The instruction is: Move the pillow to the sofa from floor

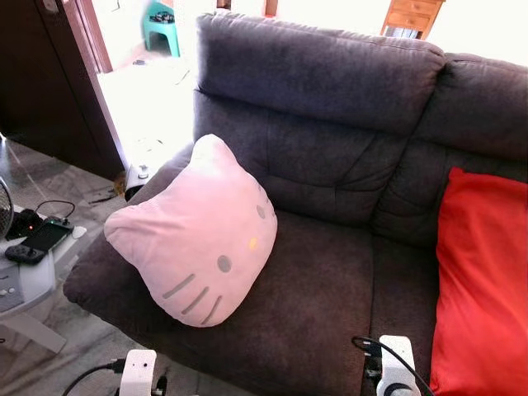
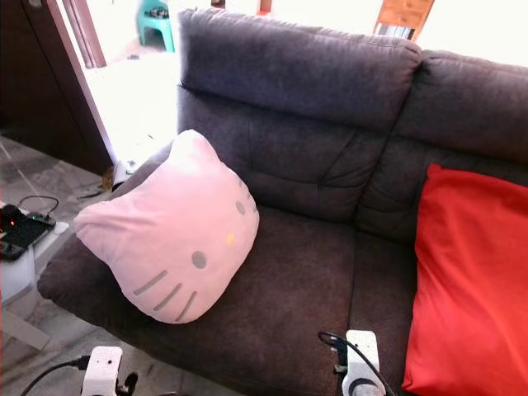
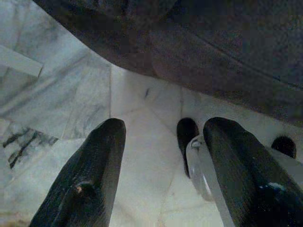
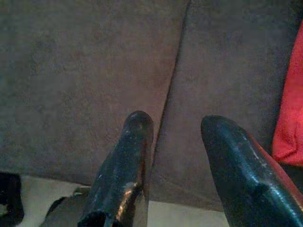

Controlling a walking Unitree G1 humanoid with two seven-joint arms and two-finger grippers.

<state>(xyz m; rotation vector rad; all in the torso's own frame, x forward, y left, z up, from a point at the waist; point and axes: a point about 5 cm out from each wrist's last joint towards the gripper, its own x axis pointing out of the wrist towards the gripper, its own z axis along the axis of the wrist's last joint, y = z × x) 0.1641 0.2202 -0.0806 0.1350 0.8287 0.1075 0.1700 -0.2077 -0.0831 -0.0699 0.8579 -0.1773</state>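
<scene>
Two pincers (image 3: 161, 165) (image 4: 177, 156) spread, empty (marble floor (image 3: 71, 109) beneath); pink pillow (image 1: 198, 235) on grey sofa (image 1: 330, 280) beside red cushion (image 1: 483, 280).

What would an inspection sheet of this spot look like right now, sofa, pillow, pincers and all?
Surface: dark grey sofa, seat mostly bare; pale marble floor in front.
Job's things: pink cat-face pillow on the sofa's left seat, leaning against the armrest and backrest.
Clutter: red cushion at the sofa's right end; small side table with a handheld game console to the left.
Pincers: left pincer open, over the floor by the sofa's front edge; right pincer open, over the seat front near the red cushion; both hold nothing.
Cables: black cables at both wrists and on the side table.
Surroundings: bright doorway, teal stool, wooden dresser behind.
</scene>
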